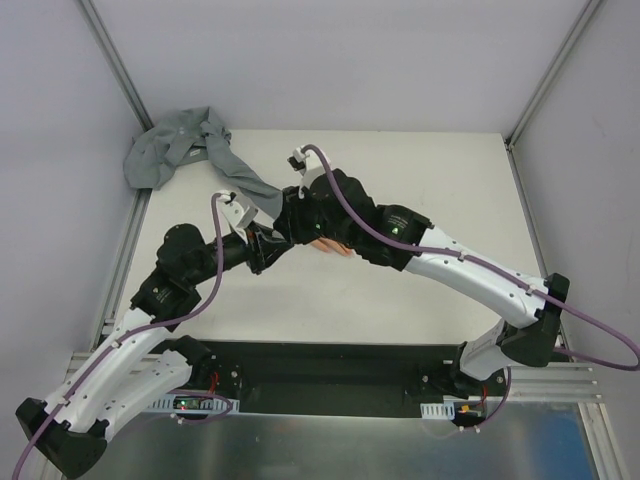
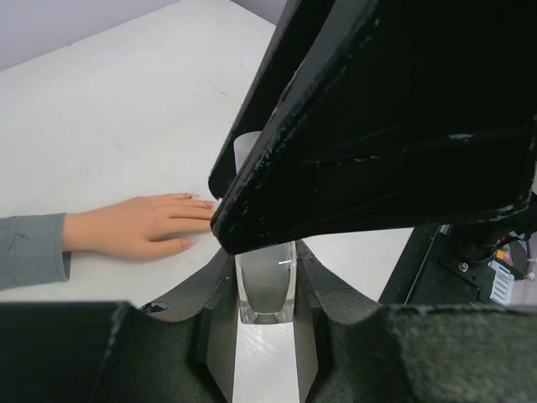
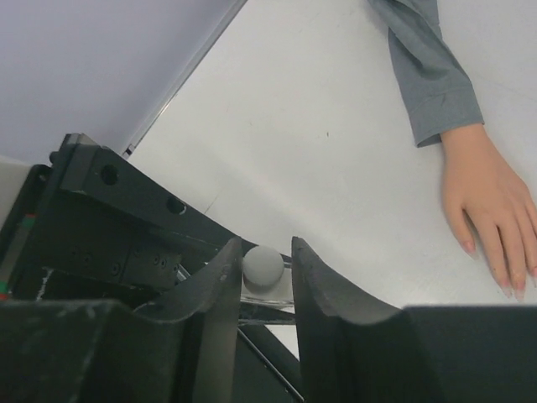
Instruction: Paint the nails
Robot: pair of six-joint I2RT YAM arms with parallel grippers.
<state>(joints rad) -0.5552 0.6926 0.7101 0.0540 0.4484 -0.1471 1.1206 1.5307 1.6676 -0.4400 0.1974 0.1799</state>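
The peach mannequin hand (image 2: 138, 225) lies flat on the white table, coming out of a grey sleeve (image 2: 29, 248); its nails (image 2: 186, 244) point toward the grippers. It also shows in the right wrist view (image 3: 491, 210) and, partly hidden by the arms, from above (image 1: 335, 250). My left gripper (image 2: 267, 277) is shut on a small clear glass bottle (image 2: 267, 290). My right gripper (image 3: 267, 252) straddles the bottle's white round cap (image 3: 263, 264), touching it on one side with a small gap on the other. Both grippers meet just left of the hand (image 1: 275, 235).
The sleeve (image 1: 230, 170) runs to a crumpled heap at the back left corner (image 1: 165, 150). Metal frame posts (image 1: 115, 70) stand at the back corners. A black base rail (image 1: 330, 370) runs along the near edge.
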